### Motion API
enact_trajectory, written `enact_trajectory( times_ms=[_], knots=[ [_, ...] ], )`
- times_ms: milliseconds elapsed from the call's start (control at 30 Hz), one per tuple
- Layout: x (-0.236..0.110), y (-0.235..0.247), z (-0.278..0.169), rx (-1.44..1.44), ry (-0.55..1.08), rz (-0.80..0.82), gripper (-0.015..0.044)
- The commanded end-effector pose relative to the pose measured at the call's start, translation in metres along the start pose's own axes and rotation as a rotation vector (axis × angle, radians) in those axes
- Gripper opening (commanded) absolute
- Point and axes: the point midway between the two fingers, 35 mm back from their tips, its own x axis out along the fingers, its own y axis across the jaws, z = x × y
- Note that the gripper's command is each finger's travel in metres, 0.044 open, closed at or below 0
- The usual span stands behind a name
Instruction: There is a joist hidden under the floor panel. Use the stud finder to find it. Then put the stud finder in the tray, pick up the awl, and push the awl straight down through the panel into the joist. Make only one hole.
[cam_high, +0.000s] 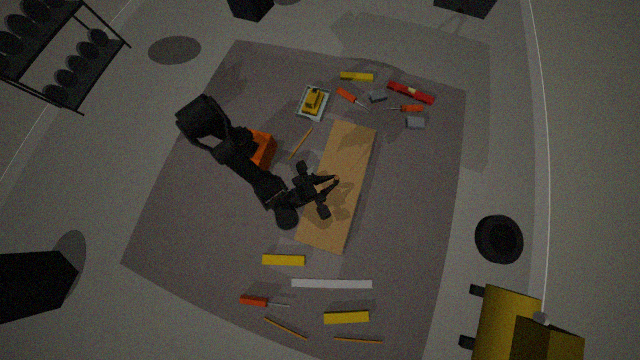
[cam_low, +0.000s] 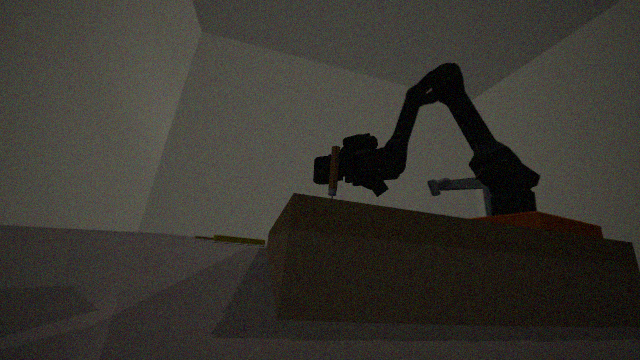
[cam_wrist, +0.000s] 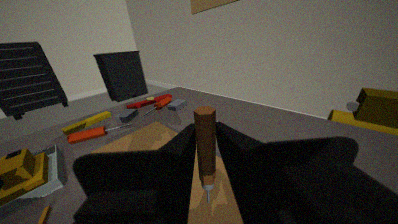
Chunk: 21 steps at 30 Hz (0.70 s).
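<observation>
My gripper (cam_high: 334, 181) (cam_low: 333, 172) (cam_wrist: 205, 127) is shut on the awl (cam_high: 336, 178) (cam_low: 333, 167) (cam_wrist: 205, 145), which has a brown wooden handle and a short metal tip. It holds the awl upright over the tan floor panel (cam_high: 356, 143) (cam_low: 400, 250) (cam_wrist: 150, 139), near the panel's middle. The tip is at the panel's top surface. The yellow stud finder (cam_high: 312, 101) (cam_wrist: 17, 170) lies in the pale tray (cam_high: 326, 100) (cam_wrist: 56, 170) beyond the panel's far end.
Orange-handled screwdrivers (cam_high: 346, 95) (cam_high: 412, 107), a red level (cam_high: 410, 92), grey blocks (cam_high: 415, 121) and a yellow block (cam_high: 356, 76) lie past the panel. A yellow block (cam_high: 283, 259), a white strip (cam_high: 331, 283) and a pencil (cam_high: 300, 143) lie around it. The arm's orange base (cam_high: 264, 147) is on the left.
</observation>
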Motion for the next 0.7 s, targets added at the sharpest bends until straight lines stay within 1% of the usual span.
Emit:
enact_trajectory(
  times_ms=[0, 667],
  knots=[
    [0.0, 0.001, -0.002, -0.006, -0.004, 0.005, 0.0],
    [0.002, 0.001, -0.018, -0.006, -0.004, 0.005, 0.0]
  ],
)
